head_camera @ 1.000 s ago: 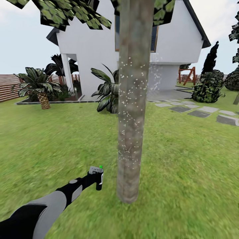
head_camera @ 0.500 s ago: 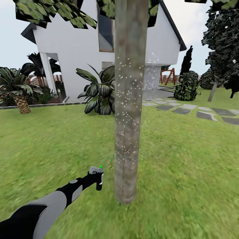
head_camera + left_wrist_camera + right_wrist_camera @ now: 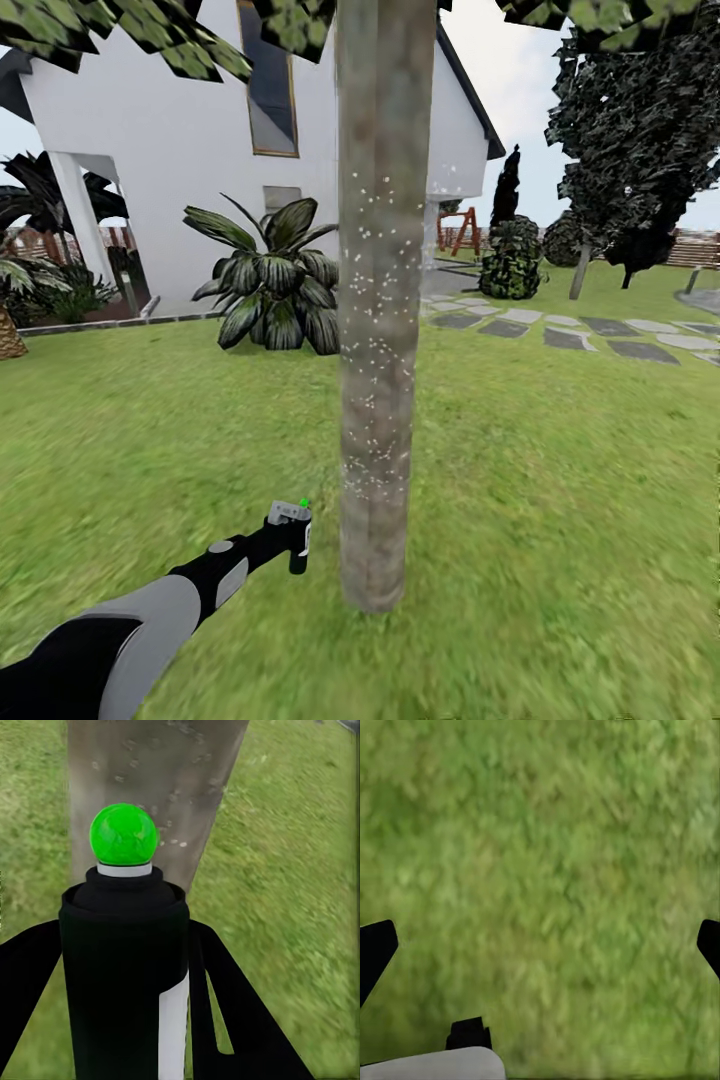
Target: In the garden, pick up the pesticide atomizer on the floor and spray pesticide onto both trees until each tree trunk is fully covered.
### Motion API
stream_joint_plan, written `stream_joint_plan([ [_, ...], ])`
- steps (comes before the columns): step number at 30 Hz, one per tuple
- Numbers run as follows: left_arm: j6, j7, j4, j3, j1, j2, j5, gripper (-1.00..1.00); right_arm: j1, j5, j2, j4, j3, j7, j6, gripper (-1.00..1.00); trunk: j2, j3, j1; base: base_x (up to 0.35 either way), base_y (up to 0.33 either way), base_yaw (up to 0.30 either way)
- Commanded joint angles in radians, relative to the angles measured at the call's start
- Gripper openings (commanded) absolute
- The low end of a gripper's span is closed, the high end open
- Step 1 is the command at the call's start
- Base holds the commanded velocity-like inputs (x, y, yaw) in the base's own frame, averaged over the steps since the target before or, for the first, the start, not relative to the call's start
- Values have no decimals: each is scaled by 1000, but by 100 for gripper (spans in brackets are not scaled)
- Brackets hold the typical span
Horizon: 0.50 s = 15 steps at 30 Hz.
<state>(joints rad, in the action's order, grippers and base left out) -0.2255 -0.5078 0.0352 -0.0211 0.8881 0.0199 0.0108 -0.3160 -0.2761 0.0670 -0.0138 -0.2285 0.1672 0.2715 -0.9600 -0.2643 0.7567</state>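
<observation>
The trunk [image 3: 375,330] is cut off by the head view's upper edge, and only scraps of its canopy [image 3: 110,35] are seen there. In the left wrist view the atomizer [image 3: 124,967] is cut off below, and the trunk's foot [image 3: 150,795] is hidden behind it. The left gripper's [image 3: 290,540] fingers [image 3: 247,1035] are plainly seen beside the bottle. The lawn [image 3: 547,870] is blurred in the right wrist view, where the right gripper's fingertips [image 3: 375,949] are cut off at both side edges. The swing frame [image 3: 457,230] beyond the trunk is small but can be made out.
</observation>
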Motion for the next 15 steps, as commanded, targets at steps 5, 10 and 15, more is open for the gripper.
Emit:
stream_joint_plan([
  [5,0,0,0,1,0,0,0,-100,0,0,0,0,0,0,0,100,0,0,0,0,350,-30],
  [10,0,0,0,1,0,1,0,-100,0,0,0,0,0,0,0,100,0,0,0,0,350,-2],
  [15,1,0,0,0,0,2,0,-100,0,0,0,0,0,0,0,100,0,-2,0,25,350,-61],
])
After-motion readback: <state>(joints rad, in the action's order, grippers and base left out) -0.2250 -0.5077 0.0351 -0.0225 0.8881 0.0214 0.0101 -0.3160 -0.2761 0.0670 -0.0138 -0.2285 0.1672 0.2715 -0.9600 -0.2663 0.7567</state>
